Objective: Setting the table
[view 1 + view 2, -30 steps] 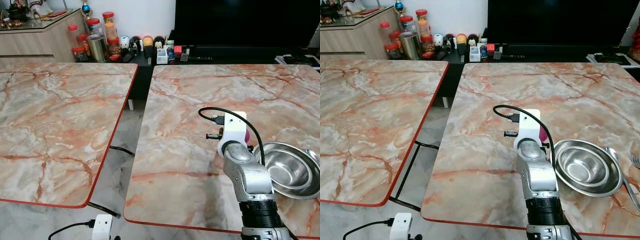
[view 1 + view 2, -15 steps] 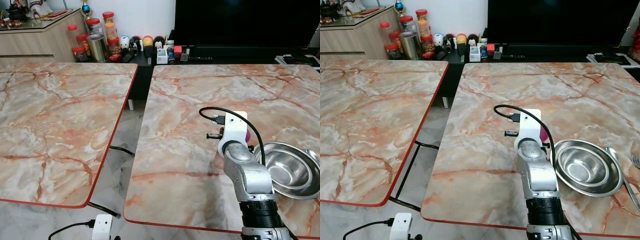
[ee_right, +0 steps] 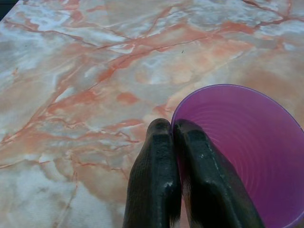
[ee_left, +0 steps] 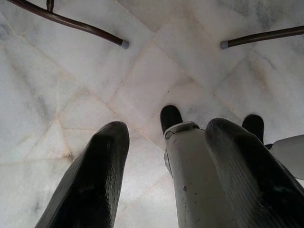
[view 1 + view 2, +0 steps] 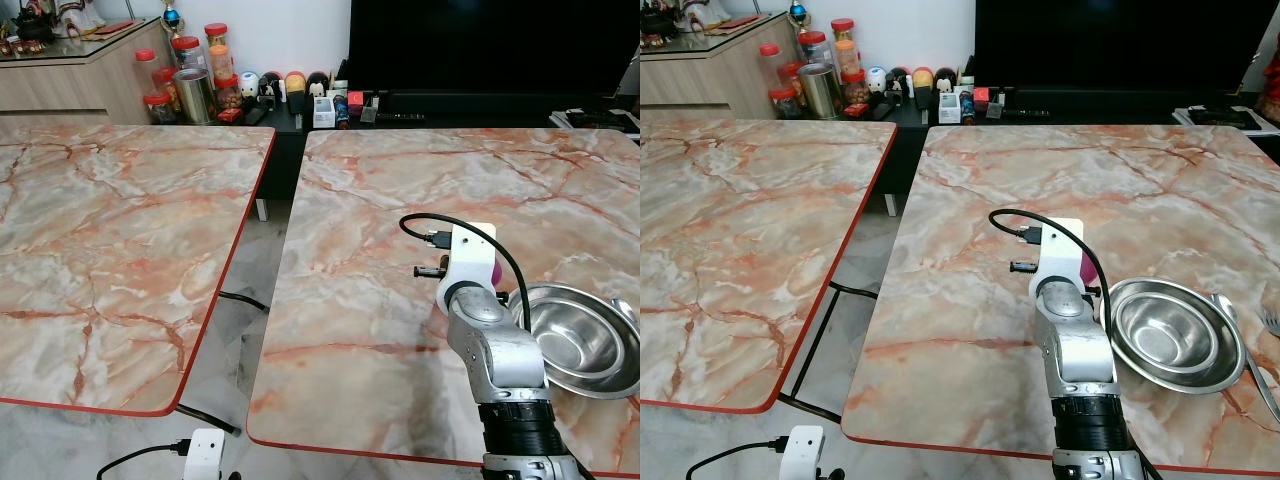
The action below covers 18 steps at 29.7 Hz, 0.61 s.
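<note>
I am viewing two marble-patterned tables; the right table (image 5: 1060, 180) is carrying the work. My right gripper (image 3: 175, 130) is pinching the rim of a purple cup (image 3: 237, 142), one finger outside the wall and one inside, above the tabletop. In the head views the cup (image 5: 1087, 270) is showing as a sliver behind the right wrist, just beside a steel bowl (image 5: 1170, 335) sitting near the table's front edge. Cutlery (image 5: 1240, 340) is lying just right of the bowl; I cannot tell the pieces apart. My left gripper (image 4: 164, 137) is hanging idle over the pale tiled floor (image 4: 71, 71), its fingers (image 4: 95, 180) spread apart and holding nothing. Jars (image 5: 820, 75) are standing beside the far cabinet.
</note>
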### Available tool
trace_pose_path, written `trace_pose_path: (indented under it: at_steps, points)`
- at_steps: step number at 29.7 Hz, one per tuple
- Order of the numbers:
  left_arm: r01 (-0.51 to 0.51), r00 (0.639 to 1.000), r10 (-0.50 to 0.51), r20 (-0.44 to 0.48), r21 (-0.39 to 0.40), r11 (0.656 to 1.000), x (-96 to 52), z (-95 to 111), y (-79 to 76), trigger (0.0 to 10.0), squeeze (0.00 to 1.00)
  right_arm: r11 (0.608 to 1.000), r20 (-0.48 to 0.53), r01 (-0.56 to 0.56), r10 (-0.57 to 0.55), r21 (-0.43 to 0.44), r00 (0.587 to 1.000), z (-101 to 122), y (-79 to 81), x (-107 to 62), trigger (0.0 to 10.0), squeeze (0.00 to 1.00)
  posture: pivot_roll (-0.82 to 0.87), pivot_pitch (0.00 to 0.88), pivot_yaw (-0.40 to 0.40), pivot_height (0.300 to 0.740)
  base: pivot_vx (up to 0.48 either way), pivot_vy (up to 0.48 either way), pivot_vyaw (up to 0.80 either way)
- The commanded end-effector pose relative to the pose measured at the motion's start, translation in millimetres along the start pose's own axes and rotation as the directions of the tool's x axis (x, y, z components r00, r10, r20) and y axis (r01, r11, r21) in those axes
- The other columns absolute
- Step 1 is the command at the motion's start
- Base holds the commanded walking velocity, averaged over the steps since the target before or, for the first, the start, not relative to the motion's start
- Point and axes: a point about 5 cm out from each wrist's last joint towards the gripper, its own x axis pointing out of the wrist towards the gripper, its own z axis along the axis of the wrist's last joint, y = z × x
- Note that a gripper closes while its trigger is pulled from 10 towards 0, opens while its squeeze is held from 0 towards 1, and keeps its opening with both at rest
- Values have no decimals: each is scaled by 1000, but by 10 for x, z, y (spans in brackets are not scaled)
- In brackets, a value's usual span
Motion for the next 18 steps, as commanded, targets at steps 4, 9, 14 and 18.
trace_pose_path:
  at_steps: [4,9,14,18]
  points:
    - [2,1000,-2,-18,8,1000,-5,-33,15,10000,0,1000,10,-1,1,11,1000,24,9,2,10000,635,-49,0,29,740,0,0,0]
    - [3,1000,-3,-18,11,1000,-6,-35,12,10000,0,1000,9,-3,3,15,1000,20,20,-1,10000,1000,-47,0,28,740,0,0,0]
    - [3,1000,-3,-17,12,1000,-5,-33,7,10000,0,1000,11,1,-1,13,1000,23,15,0,10000,1000,-49,0,28,740,0,0,0]
    - [4,1000,-3,-17,12,1000,-5,-35,3,10000,0,999,29,12,-13,32,999,47,11,4,10000,0,-49,0,28,740,0,0,0]
